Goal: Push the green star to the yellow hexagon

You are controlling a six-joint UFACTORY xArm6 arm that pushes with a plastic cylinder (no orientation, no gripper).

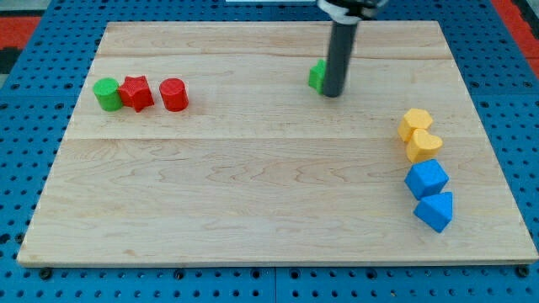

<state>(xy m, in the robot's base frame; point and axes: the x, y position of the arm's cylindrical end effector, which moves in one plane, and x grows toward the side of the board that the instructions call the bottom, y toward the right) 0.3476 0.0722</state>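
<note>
The green star [317,76] lies at the top middle of the wooden board, mostly hidden behind my rod. My tip [333,93] rests on the board just right of the star, touching or nearly touching it. The yellow hexagon [414,123] sits at the view's right, well to the right of and below the tip. A second yellow block [424,146], heart-like in shape, lies directly below the hexagon and touches it.
A blue cube-like block [426,179] and a blue triangular block [434,211] lie below the yellow pair. At the view's left stand a green cylinder [107,93], a red star [136,93] and a red cylinder [173,94] in a row. The board [253,194] ends at blue pegboard.
</note>
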